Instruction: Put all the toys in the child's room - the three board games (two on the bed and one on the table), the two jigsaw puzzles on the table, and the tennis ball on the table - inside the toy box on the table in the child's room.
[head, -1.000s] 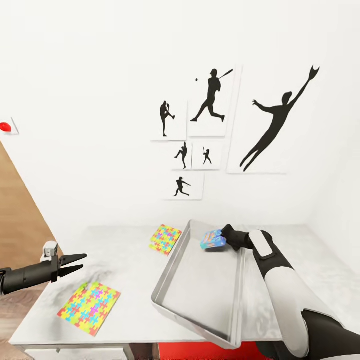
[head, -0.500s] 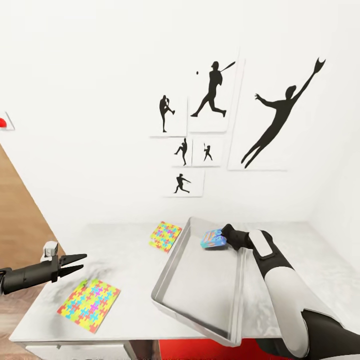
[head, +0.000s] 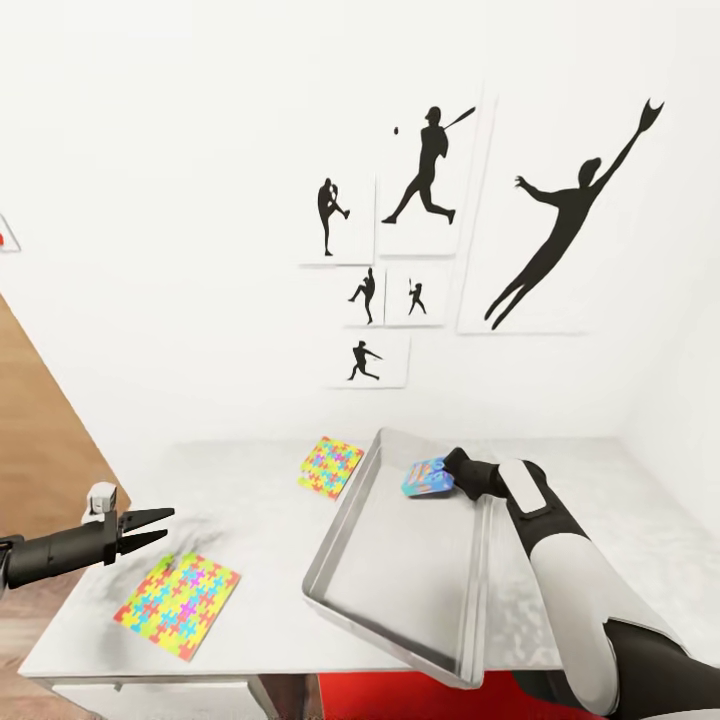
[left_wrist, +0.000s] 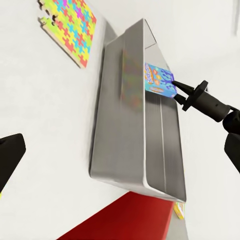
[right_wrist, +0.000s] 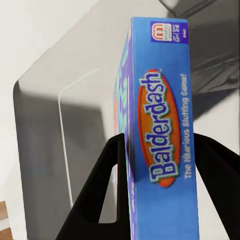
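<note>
Between the right jaws (right_wrist: 160, 150): blue Balderdash board game (right_wrist: 162, 130), clamped on its broad faces, one finger on each side, box held edge-on with the printed spine toward the wrist cam. Grip across the narrow dimension makes sense, since the flat faces are wider than the jaws could span.

Directly beyond and below the jaws: grey toy box (head: 400, 570). The game hangs over its far end, inside the rim line, apparently not yet resting on the floor of the bin. My read: it's positioned for a release straight down so it lands flat inside instead of catching the sloped wall. The bin looks empty apart from that.

Left jaws (head: 150, 527): parted, holding nothing, hovering over the worktop (head: 260, 500) edge well apart from the bin. Just below and ahead of them lies the near jigsaw puzzle (head: 178, 606), flat on the worktop, probably staged as the next pick. Far jigsaw puzzle (head: 331, 466) sits just beside the bin's far left corner; can't tell if it touches.

The puzzles are stiff boards, so there's a raised edge for the jaws to bite.

Tennis ball: can't locate. What looks like another game box shows at the lower right of the left wrist view.
</note>
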